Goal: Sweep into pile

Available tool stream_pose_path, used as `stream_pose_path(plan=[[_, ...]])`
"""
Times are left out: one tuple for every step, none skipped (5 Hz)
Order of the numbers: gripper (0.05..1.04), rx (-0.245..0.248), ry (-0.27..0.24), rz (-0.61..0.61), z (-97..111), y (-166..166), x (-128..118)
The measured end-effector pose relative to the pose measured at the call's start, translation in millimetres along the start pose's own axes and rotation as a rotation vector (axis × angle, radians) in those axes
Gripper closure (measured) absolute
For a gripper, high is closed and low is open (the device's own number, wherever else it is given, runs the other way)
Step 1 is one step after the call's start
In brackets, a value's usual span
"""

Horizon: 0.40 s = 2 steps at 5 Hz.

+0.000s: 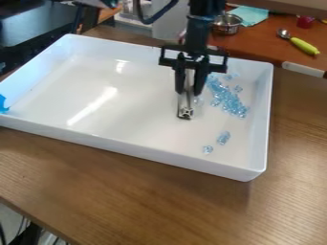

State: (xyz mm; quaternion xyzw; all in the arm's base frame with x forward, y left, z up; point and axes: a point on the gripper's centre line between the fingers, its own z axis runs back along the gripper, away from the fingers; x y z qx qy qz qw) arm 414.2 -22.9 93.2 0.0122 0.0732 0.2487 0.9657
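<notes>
The gripper [190,86] hangs over the right half of the white tray [159,152], its fingers shut on a thin metallic tool [186,112]. That tool points down, and its squarish dark-edged end is at the tray floor; whether it touches is hard to tell. To the right of the gripper lies an elongated cluster of clear light-blue pieces [228,99], with a few loose ones around its upper end. Nearer the tray's front wall, apart from the cluster, are a blue piece [223,138] and a smaller one [208,149].
Raised walls surround the tray on a brown wooden table [127,191]. A bright blue item [3,104] is at the tray's left edge. Behind stand a metal bowl [226,24], a teal cloth [250,15], a green-handled scoop [304,46] and a red cup [305,21].
</notes>
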Motion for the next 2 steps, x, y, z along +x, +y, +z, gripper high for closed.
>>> stream_pose_path(plan=[[0.748, -0.011, -0.003, 0.002, 1.1, -17.2, 4.6], [0.748, -0.022, -0.008, 0.006, 4.1, -32.0, 9.8]])
